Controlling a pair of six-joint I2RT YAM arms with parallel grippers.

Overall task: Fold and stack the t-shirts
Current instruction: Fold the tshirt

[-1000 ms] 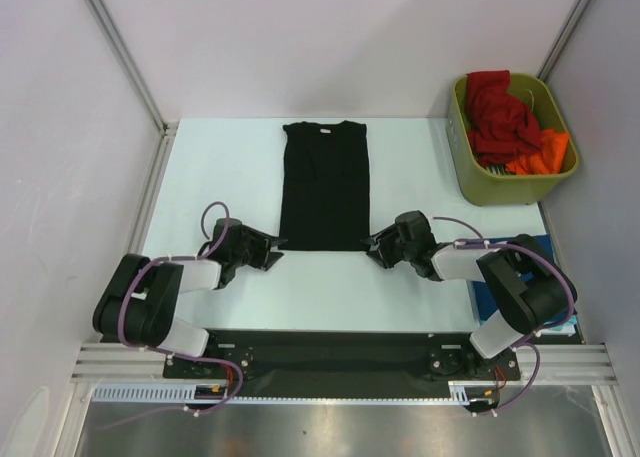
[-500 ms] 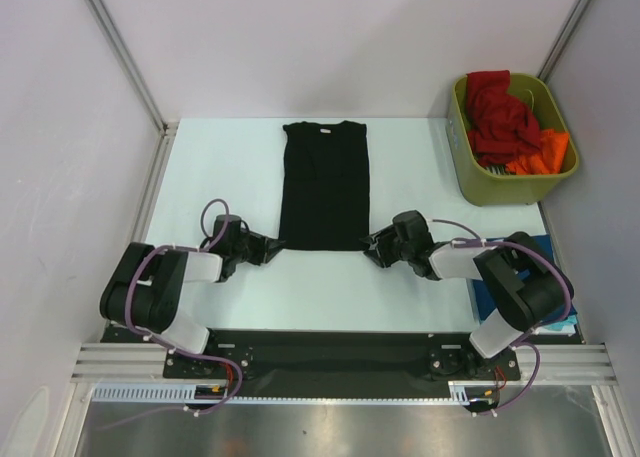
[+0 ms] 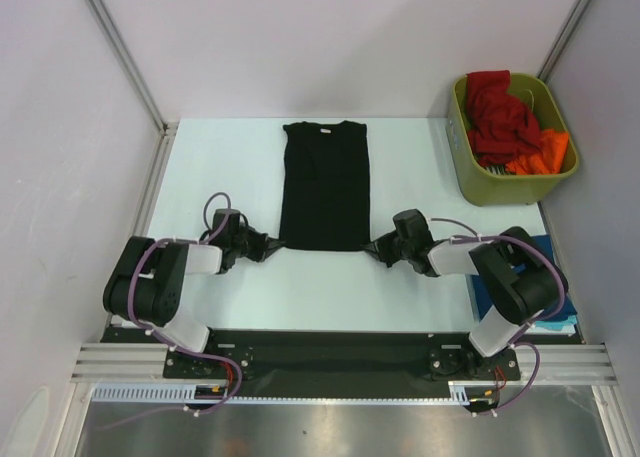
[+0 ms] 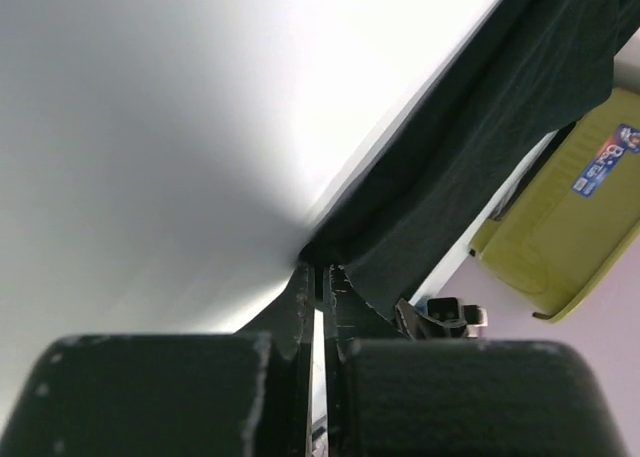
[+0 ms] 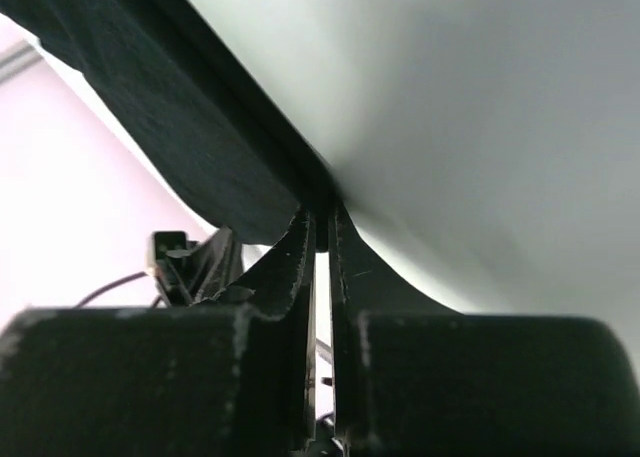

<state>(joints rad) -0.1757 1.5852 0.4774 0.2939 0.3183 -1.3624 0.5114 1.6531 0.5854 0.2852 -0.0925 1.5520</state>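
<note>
The black t-shirt (image 3: pixel 324 185) was laid flat as a narrow strip along the middle of the table (image 3: pixel 220 167), with its collar toward the far edge. Its near left corner was pinched in the closed left gripper (image 3: pixel 277 243), and its near right corner in the closed right gripper (image 3: pixel 371 245). A red t-shirt (image 3: pixel 498 109) and an orange t-shirt (image 3: pixel 542 155) were heaped in the olive bin (image 3: pixel 505 187) at the far right corner.

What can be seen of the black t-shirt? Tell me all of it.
The black t-shirt is soft cloth, lying flat on the white table as a long narrow rectangle, no sleeves showing. Its collar, with a small white label, points away from the arms. The left gripper and right gripper are shut on its near hem corners.
</note>
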